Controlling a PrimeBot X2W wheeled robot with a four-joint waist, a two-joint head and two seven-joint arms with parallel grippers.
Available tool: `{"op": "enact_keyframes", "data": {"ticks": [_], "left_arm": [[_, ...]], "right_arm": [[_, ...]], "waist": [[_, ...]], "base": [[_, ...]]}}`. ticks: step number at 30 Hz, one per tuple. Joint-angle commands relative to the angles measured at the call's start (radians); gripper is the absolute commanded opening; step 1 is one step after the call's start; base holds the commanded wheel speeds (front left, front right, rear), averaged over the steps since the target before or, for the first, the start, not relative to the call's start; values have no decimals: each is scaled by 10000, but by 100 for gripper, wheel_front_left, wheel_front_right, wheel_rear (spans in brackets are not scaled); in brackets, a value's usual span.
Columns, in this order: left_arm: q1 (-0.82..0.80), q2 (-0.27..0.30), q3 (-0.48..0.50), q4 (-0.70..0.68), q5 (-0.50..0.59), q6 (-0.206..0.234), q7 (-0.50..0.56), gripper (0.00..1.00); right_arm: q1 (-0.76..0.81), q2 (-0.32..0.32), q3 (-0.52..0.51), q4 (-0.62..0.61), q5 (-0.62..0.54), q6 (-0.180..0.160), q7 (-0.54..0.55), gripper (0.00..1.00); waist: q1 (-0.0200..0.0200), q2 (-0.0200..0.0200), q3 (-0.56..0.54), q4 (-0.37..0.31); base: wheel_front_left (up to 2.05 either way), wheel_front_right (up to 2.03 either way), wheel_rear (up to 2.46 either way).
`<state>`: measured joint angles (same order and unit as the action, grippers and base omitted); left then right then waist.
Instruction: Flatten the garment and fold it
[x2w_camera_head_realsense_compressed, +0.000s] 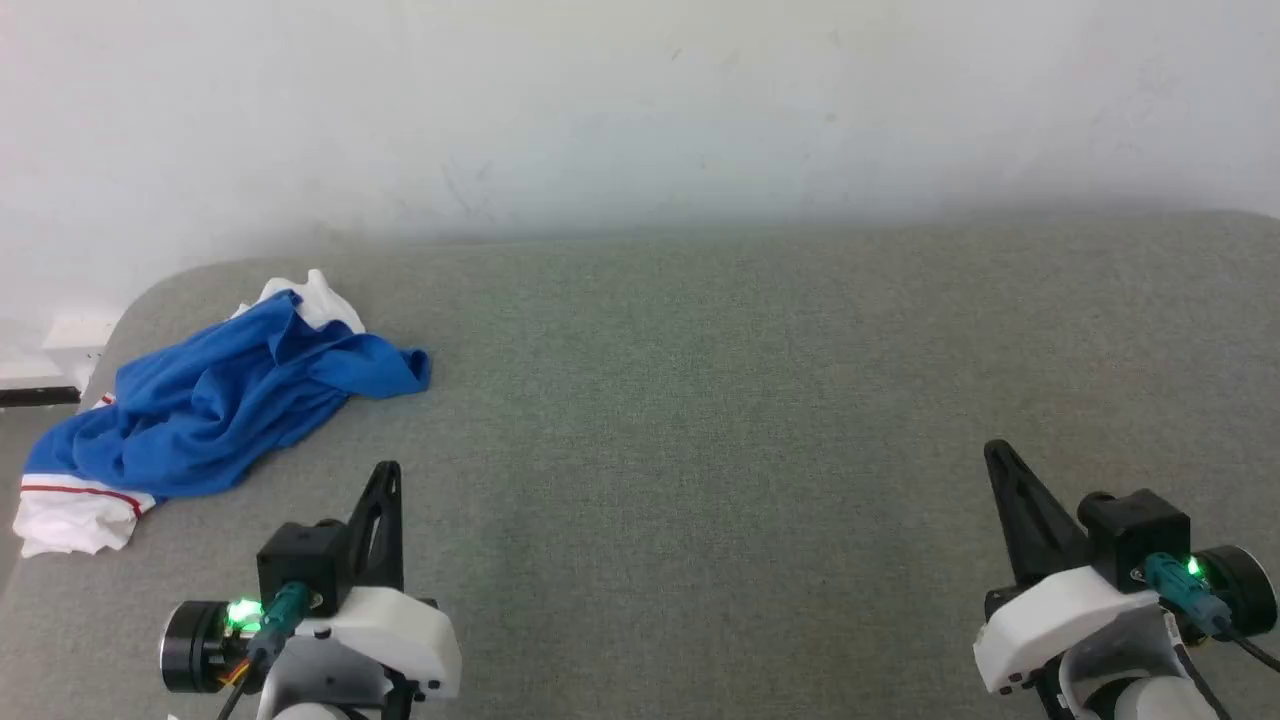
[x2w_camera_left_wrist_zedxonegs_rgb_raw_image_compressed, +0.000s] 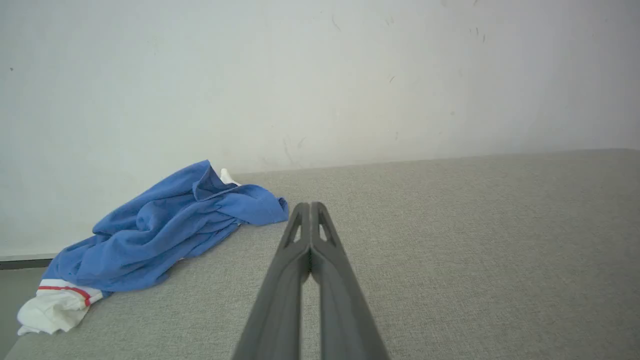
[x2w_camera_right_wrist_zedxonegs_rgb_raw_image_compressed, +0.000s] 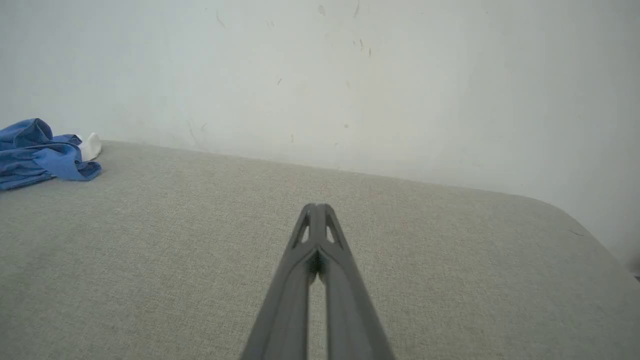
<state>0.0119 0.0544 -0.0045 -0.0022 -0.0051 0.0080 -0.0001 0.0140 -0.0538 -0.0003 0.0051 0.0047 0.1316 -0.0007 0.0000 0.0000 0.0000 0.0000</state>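
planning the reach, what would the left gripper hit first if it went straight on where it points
Likely not the shirt: the left gripper, shut, points just right of it, at the grey cushion or the wall behind; depth unclear.

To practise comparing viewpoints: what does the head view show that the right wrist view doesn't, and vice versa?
Head view: the left gripper and a white sleeve with red-striped trim. Right wrist view: a rounded right corner of the grey surface. Both: the crumpled blue T-shirt, the right gripper with its fingers together, the grey surface and the white wall.
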Motion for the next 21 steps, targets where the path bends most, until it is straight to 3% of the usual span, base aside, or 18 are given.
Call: {"op": "enact_keyframes", "data": {"ticks": [1,21], "left_arm": [[-119,-42,45,22,51,-80,1,0],[-119,-42,45,22,51,-80,1,0]], "right_arm": [[-140,36,3,-51,-47,-9,7,0],[-140,36,3,-51,-47,-9,7,0]], "waist": [[0,0,0,0],[0,0,0,0]], "base": [[0,0,0],[0,0,0]]}}
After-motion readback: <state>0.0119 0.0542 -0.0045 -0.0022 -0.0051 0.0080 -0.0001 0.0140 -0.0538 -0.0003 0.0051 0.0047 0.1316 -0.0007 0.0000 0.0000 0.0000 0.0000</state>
